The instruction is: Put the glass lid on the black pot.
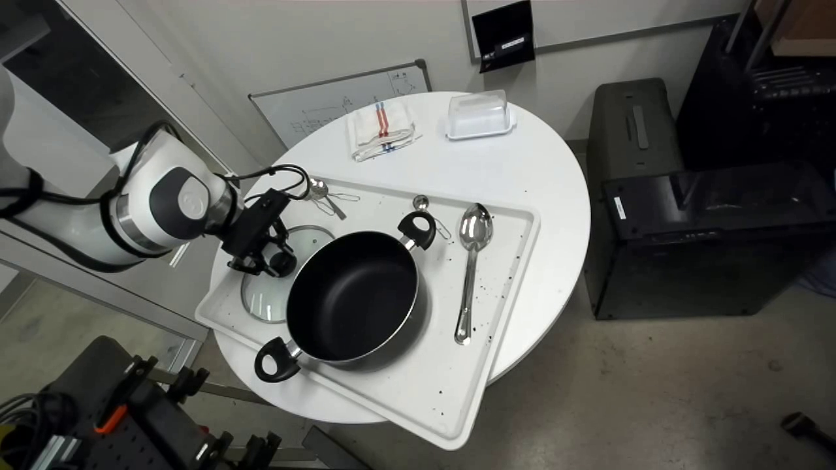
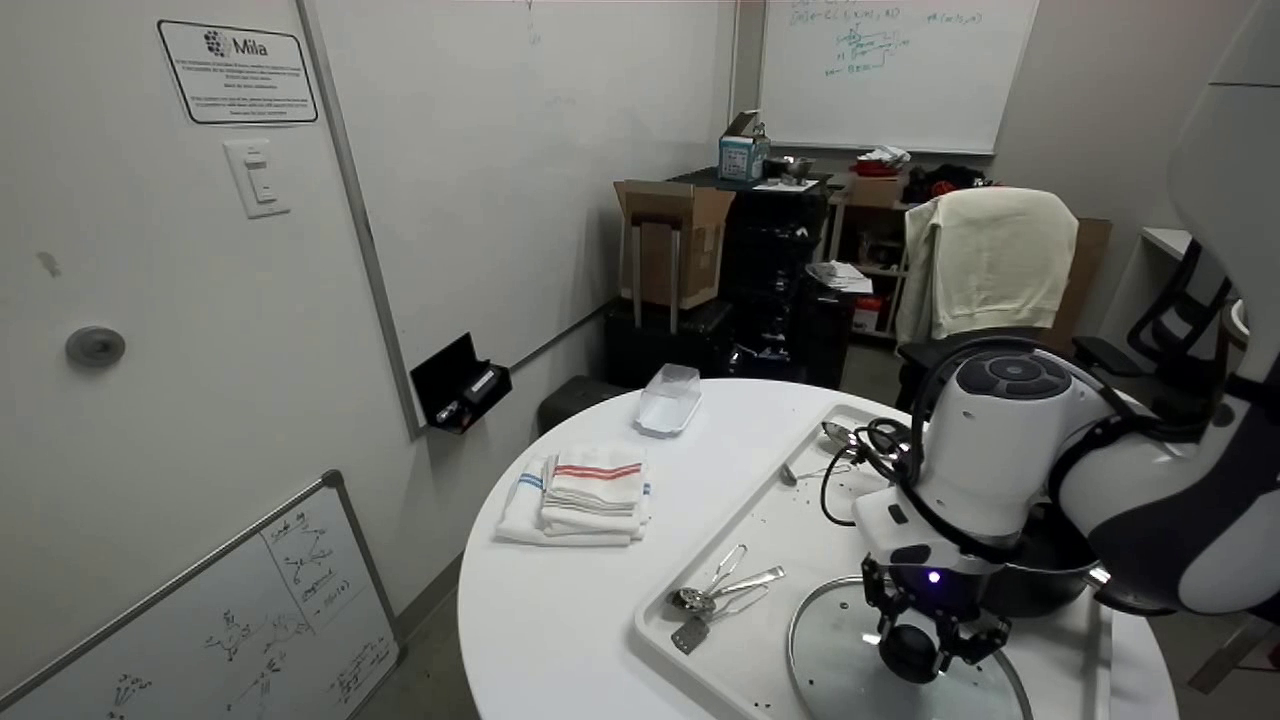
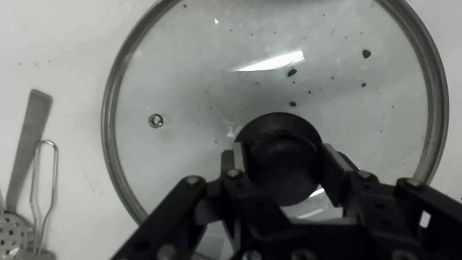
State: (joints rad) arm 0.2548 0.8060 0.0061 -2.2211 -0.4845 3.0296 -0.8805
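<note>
The glass lid (image 1: 264,297) lies flat on the tray beside the pot, also in an exterior view (image 2: 838,650). It fills much of the wrist view (image 3: 187,90), with its metal rim and dark knob (image 3: 281,180). My gripper (image 3: 283,155) is around the knob, partly closed, with a finger against each side. It also shows over the lid in both exterior views (image 1: 268,256) (image 2: 915,640). The black pot (image 1: 353,297) stands upright and uncovered right beside the lid. In an exterior view the pot (image 2: 1035,590) is mostly hidden behind the arm.
A white tray (image 1: 444,385) on the round table (image 1: 555,196) holds the pot, lid and utensils. A large metal spoon (image 1: 466,294) lies on the pot's far side from the lid. Small utensils (image 2: 700,605) lie near the lid. Folded towels (image 1: 382,127) and a clear-lidded dish (image 1: 481,117) sit behind the tray.
</note>
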